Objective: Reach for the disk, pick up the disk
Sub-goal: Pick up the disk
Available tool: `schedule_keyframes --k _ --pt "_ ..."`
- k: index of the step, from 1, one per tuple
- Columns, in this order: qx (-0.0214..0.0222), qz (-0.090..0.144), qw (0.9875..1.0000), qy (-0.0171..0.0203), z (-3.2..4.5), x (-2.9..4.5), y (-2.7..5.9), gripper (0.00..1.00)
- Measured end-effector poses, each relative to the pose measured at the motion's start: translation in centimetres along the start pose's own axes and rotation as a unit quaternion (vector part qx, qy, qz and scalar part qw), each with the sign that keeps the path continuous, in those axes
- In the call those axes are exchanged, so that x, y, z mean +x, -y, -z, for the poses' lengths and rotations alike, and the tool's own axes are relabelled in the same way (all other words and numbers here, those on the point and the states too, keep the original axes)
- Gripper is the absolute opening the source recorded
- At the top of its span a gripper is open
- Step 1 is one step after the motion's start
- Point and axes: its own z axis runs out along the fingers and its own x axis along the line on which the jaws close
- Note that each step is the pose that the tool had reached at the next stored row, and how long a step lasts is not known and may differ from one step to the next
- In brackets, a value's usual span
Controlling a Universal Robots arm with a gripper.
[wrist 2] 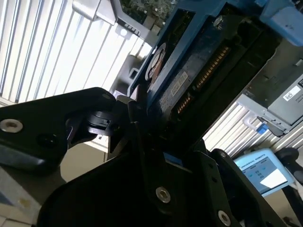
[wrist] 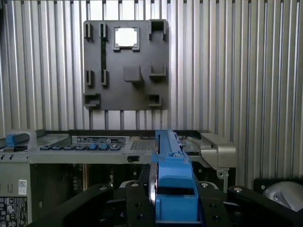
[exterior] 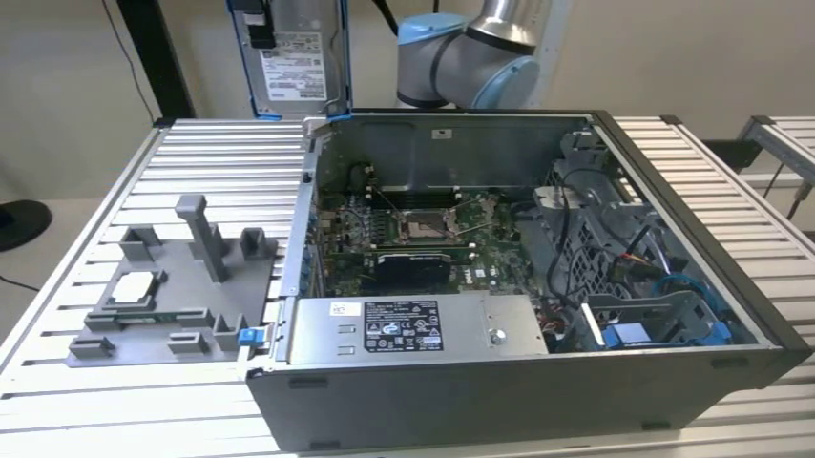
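Note:
The disk (exterior: 296, 59), silver-grey with a white label and blue bracket corners, hangs upright high above the slatted table, behind the open computer case's back left corner. In the first wrist view its blue bracket edge (wrist: 172, 179) stands between the black fingers (wrist: 137, 208) of my gripper (wrist: 173, 201), which is shut on it. The second wrist view shows the disk's circuit-board underside (wrist 2: 189, 75) in its blue frame, clamped at my gripper (wrist 2: 151, 142).
The open computer case (exterior: 510, 401) fills the table's middle, with a grey box bearing a black-white sticker (exterior: 401, 326) at its front. A grey fixture plate (exterior: 178, 286) with a small square chip (exterior: 134, 286) lies at the exterior view's left. The arm's joints (exterior: 465, 57) rise behind the case.

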Motion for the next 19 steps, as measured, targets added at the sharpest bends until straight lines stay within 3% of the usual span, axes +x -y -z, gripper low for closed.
schedule_keyframes --k 19 --pt "-0.0001 0.000 1.0000 0.0000 0.10 -0.22 7.98 0.00"
